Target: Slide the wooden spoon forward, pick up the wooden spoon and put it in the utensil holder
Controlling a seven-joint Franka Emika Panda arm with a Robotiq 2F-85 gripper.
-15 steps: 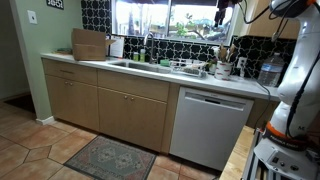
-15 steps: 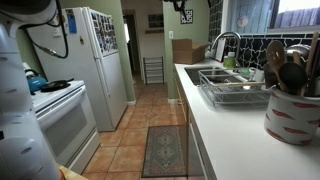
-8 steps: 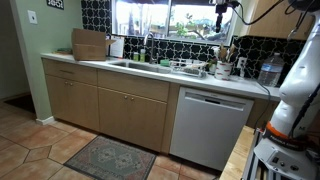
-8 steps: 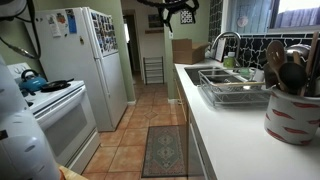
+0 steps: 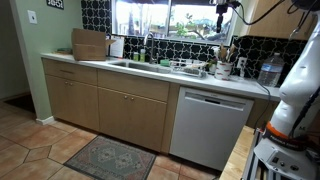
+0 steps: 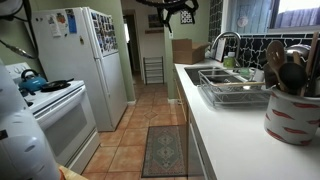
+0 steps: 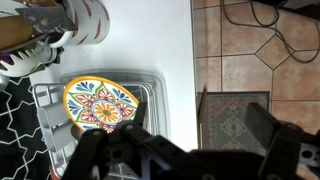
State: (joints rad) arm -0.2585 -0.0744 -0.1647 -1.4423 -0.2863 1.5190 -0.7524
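Utensil holder [image 6: 292, 108] sits nearest on the counter [image 6: 225, 140]: white with red stripes, packed with dark utensils [image 6: 288, 72]. Wooden spoon can be singled out. In the wrist view, wooden handles [image 7: 18, 36] poke out of the holder, can't tell if one is it. Next back, wire dish rack [image 6: 235, 95] holds a patterned plate [image 7: 100, 106], face up. Sink [image 6: 212, 72] is beyond that. Gripper [image 6: 176, 8] hangs high over the rack, fingers [image 7: 100, 152] spread apart, nothing between them.
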